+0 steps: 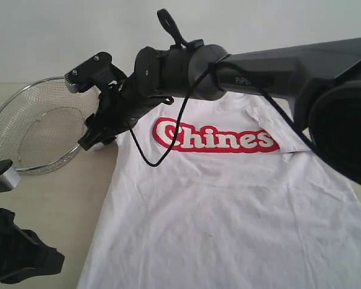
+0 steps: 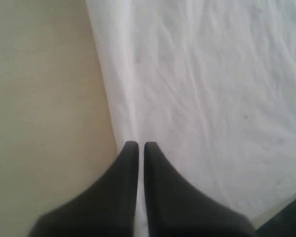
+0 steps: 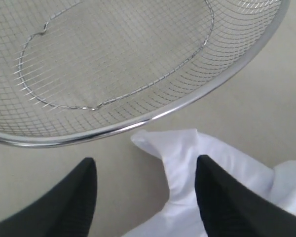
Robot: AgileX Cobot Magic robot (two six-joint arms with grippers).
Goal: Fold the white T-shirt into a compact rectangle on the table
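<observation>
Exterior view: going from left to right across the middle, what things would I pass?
wire-mesh basket → right tool, reaching across with its jaws open → white T-shirt

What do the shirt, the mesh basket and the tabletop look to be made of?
White T-shirt: soft matte cloth, probably cotton; it wrinkles and lies limp. Basket: bare metal wire mesh with a shiny rim that glints. Table: smooth pale beige matte top, perhaps laminate; the look leaves it open.
</observation>
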